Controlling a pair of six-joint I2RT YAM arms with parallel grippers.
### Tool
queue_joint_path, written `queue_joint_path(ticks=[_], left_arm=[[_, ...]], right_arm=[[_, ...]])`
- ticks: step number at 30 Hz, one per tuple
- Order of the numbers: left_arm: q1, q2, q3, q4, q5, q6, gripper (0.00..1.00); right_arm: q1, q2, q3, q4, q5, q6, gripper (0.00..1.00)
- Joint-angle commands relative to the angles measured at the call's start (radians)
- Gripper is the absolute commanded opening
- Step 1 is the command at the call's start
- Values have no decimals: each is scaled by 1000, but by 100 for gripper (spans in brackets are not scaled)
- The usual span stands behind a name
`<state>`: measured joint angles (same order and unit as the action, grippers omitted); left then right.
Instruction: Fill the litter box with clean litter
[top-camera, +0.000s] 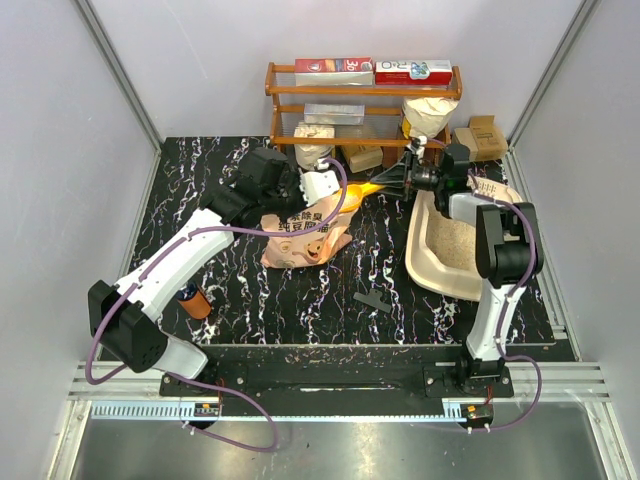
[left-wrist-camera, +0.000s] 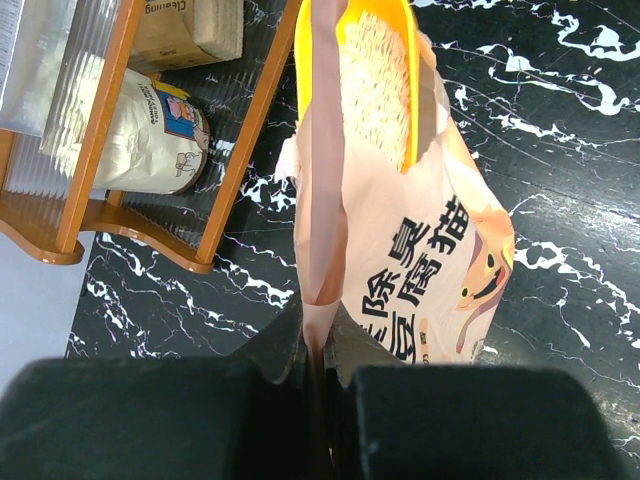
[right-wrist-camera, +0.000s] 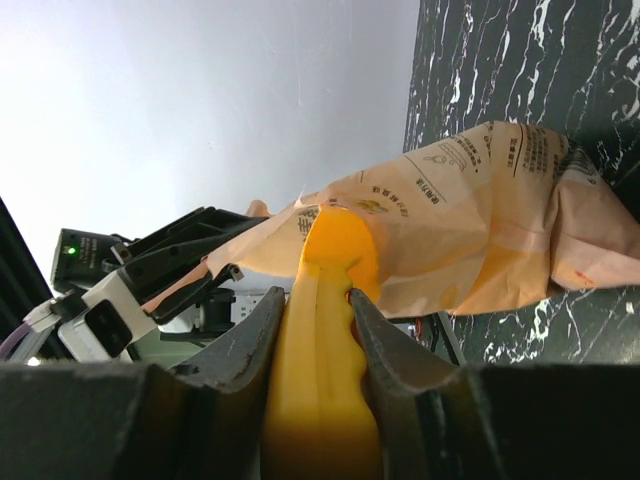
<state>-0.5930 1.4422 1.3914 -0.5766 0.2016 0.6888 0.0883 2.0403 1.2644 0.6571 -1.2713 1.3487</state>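
The crinkled pink-orange litter bag (top-camera: 305, 238) lies on the black marbled table (top-camera: 380, 250), the cream-beige plastic litter box (top-camera: 418, 262) right of it holding fine beige granules (top-camera: 460, 240), the wooden shelf rack (top-camera: 365, 92) behind both.

overhead overview; both wrist close-ups on the bag (left-wrist-camera: 400, 280)
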Motion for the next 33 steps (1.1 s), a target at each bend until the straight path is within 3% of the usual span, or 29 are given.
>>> queue_joint_path(ticks=[1,6,21,33], left_arm=[[-11,-80,52,169,2,20,0],[-11,-85,41,167,7,28,0],[-11,-78,55,159,1,28,0],[-11,-68,80,161,27,5,0]], right_arm=[[-50,-117,-39,42,-43,26,0],[-68,-157,-129,82,-40,49,0],[-171,-192,-143,136,-60,110,0],[-340,-287,-181,81,-66,76,0]])
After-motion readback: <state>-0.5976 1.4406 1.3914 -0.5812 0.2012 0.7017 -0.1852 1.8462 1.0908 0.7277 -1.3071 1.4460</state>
